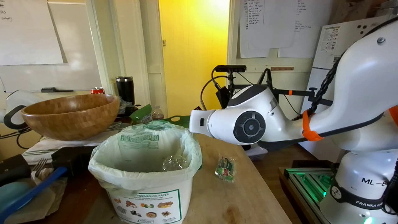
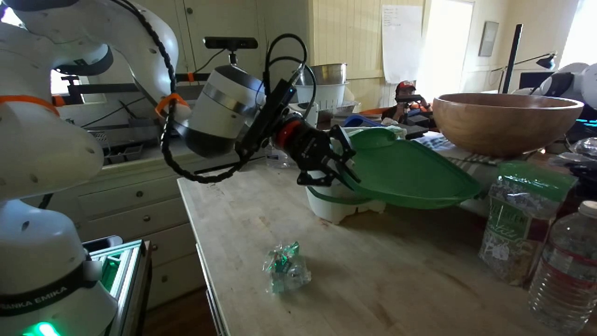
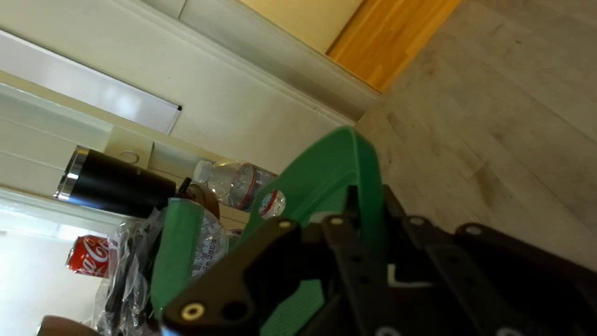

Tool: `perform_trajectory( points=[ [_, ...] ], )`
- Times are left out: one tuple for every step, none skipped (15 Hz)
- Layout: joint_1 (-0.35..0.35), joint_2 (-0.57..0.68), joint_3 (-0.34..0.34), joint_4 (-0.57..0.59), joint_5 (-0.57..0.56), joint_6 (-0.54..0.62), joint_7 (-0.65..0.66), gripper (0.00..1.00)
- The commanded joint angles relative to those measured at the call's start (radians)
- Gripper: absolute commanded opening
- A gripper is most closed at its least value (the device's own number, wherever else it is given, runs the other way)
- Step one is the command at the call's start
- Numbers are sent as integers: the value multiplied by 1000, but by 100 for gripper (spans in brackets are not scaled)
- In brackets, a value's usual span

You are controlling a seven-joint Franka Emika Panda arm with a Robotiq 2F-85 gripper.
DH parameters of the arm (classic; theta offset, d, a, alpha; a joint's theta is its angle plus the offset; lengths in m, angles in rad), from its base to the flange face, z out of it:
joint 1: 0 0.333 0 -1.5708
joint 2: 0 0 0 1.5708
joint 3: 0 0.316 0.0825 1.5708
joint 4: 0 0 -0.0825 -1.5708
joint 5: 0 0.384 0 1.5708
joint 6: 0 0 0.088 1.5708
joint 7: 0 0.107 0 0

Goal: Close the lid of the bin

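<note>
The white bin stands on the table with its pale liner folded over the rim; its mouth is open and a clear plastic item lies inside. Its lower part shows in an exterior view. The green lid hangs open and tilted beside the bin, off its mouth. In an exterior view only a strip of the lid shows behind the bin. My gripper is closed around the lid's edge. In the wrist view my gripper's fingers sit on both sides of the lid's rim.
A wooden bowl stands beyond the lid. A green-topped snack bag and a water bottle stand near the lid's far side. A crumpled plastic packet lies on the table. A black tumbler stands behind the bin.
</note>
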State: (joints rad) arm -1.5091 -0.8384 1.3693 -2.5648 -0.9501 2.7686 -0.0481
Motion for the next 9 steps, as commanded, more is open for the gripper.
perform_trajectory(
  points=[
    [19, 20, 37, 37, -115, -99, -8, 3],
    [29, 32, 37, 39, -148, -128, -9, 3],
    [39, 40, 40, 41, -183, -158, -7, 3],
    [51, 50, 41, 43, -217, -194, -3, 3],
    [66, 57, 40, 44, -255, -232, 3, 3],
    [77, 71, 43, 47, -291, -269, 7, 3],
    [91, 86, 43, 50, -330, -310, 12, 3],
    [108, 105, 44, 53, -364, -357, 12, 3],
    [115, 127, 50, 58, -405, -398, 18, 3]
  ],
)
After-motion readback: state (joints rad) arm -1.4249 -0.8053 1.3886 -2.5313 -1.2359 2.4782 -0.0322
